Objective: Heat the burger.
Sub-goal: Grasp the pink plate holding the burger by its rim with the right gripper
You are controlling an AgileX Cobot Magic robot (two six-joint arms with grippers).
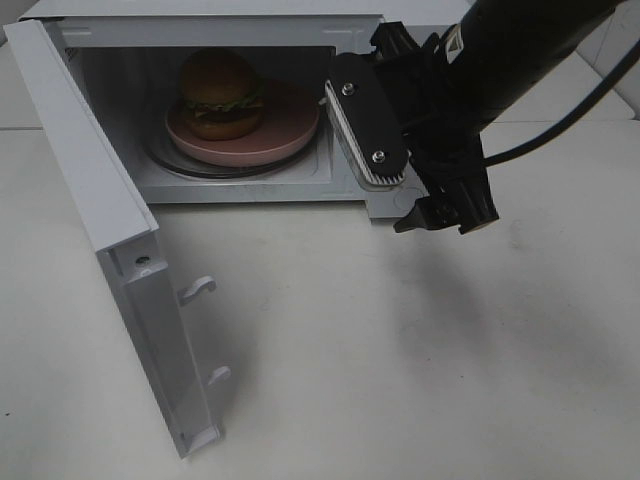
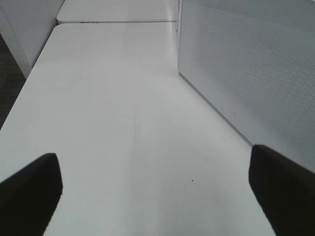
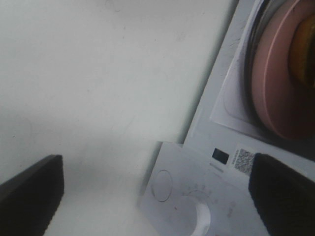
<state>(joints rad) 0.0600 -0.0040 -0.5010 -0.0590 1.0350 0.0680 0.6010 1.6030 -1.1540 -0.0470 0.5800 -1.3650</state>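
The burger (image 1: 220,92) sits on a pink plate (image 1: 290,135) inside the open microwave (image 1: 210,20), on the glass turntable. My right gripper (image 1: 400,170) hangs open just in front of the microwave's right side, over its control panel, holding nothing. In the right wrist view the right gripper (image 3: 157,196) has its dark fingertips (image 3: 29,191) wide apart above the panel's dial (image 3: 197,216), with the pink plate (image 3: 275,83) and a sliver of the burger (image 3: 306,54) at the edge. The left gripper (image 2: 157,191) stands open over bare white table and is not seen in the exterior view.
The microwave door (image 1: 130,260) swings out to the left, toward the table's front, with two latch hooks (image 1: 200,288) on its edge. Its perforated outer face (image 2: 246,64) stands beside my left gripper. A black cable (image 1: 560,120) trails from the right arm. White table (image 1: 400,350) lies in front.
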